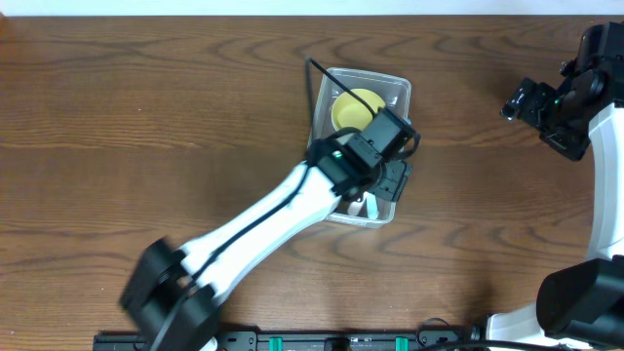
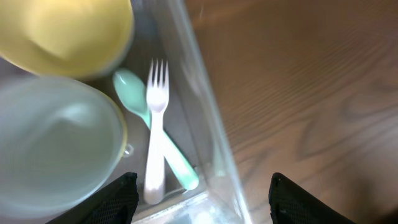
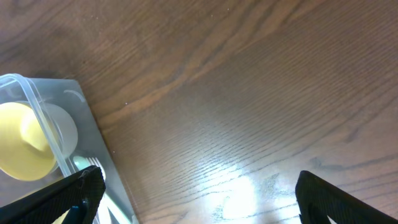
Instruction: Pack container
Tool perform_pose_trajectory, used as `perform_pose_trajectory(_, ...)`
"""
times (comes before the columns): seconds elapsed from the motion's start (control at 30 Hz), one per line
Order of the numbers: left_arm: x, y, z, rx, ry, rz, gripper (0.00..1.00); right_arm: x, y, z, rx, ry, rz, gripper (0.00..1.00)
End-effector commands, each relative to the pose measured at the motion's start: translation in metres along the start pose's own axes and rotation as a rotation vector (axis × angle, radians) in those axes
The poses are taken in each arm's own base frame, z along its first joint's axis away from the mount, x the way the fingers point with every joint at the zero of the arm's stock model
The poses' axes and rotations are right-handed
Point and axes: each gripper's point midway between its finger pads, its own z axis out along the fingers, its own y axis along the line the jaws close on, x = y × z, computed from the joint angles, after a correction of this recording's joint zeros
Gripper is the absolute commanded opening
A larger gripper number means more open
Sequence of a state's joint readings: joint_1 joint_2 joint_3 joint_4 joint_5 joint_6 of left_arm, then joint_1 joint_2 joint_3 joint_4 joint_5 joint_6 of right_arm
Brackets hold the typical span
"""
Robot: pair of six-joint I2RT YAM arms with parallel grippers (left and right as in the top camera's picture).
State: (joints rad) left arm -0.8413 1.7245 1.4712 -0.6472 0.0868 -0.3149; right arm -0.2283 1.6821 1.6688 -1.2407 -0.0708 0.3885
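The clear container [image 1: 400,90] stands at the table's middle. Inside are a yellow bowl [image 1: 353,107], a pale grey-green bowl [image 2: 53,143], a white fork [image 2: 155,130] and a mint spoon [image 2: 171,155]; the fork lies across the spoon. My left gripper [image 1: 392,178] is open and empty above the container's near right side. In the left wrist view its fingers [image 2: 202,205] straddle the clear wall [image 2: 205,106]. My right gripper [image 1: 528,100] is open and empty, high over bare table at the far right. The right wrist view shows the container [image 3: 93,134] and yellow bowl [image 3: 25,146] at left.
Dark wood table [image 1: 146,117] all around the container. The left arm [image 1: 263,219] crosses from the front left over the container. The right arm's base [image 1: 575,302] stands at the front right corner.
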Motion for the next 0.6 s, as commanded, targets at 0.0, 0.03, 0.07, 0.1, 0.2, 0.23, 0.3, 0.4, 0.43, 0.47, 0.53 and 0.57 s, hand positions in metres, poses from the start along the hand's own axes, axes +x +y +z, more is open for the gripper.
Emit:
perform_pose_trajectory(0.0,-0.036,-0.004,-0.068,0.005,-0.175,-0.008,0.68,-0.001,-0.003,0.001,0.005,0.0,0.005,0.99)
perform_pose_trajectory(0.03,-0.038,-0.001,-0.082,-0.006,-0.2,-0.01,0.68,-0.001,-0.003,0.001,0.005,0.0,0.005,0.99)
perform_pose_trajectory(0.07,-0.039,0.005,-0.097,-0.033,-0.227,-0.015,0.68,-0.001,-0.003,0.001,0.005,0.0,0.005,0.99)
perform_pose_trajectory(0.1,-0.038,0.014,-0.111,-0.079,-0.251,-0.021,0.68,-0.001,-0.003,0.001,0.005,0.0,0.005,0.99)
perform_pose_trajectory(0.2,-0.026,0.049,-0.142,-0.226,-0.262,-0.042,0.67,-0.001,-0.003,0.001,0.005,0.0,0.005,0.99)
perform_pose_trajectory(0.23,-0.018,0.066,-0.148,-0.287,-0.236,-0.045,0.61,-0.001,-0.003,0.001,0.005,0.0,0.005,0.99)
perform_pose_trajectory(0.3,0.002,0.097,-0.15,-0.389,-0.154,-0.073,0.43,-0.001,-0.003,0.001,0.005,0.0,0.005,0.99)
perform_pose_trajectory(0.4,0.035,0.142,-0.133,-0.494,0.006,-0.138,0.22,-0.001,-0.003,0.001,0.006,0.0,0.005,0.99)
perform_pose_trajectory(0.43,0.044,0.156,-0.124,-0.521,0.047,-0.162,0.2,-0.001,-0.003,0.001,0.005,0.0,0.005,0.99)
perform_pose_trajectory(0.47,0.053,0.17,-0.113,-0.547,0.084,-0.188,0.2,-0.001,-0.003,0.001,0.005,0.0,0.005,0.99)
perform_pose_trajectory(0.53,0.069,0.193,-0.083,-0.549,0.154,-0.211,0.2,-0.001,-0.003,0.001,0.005,0.0,0.005,0.99)
perform_pose_trajectory(0.57,0.073,0.197,-0.071,-0.521,0.176,-0.208,0.2,-0.001,-0.003,0.001,0.005,0.0,0.005,0.99)
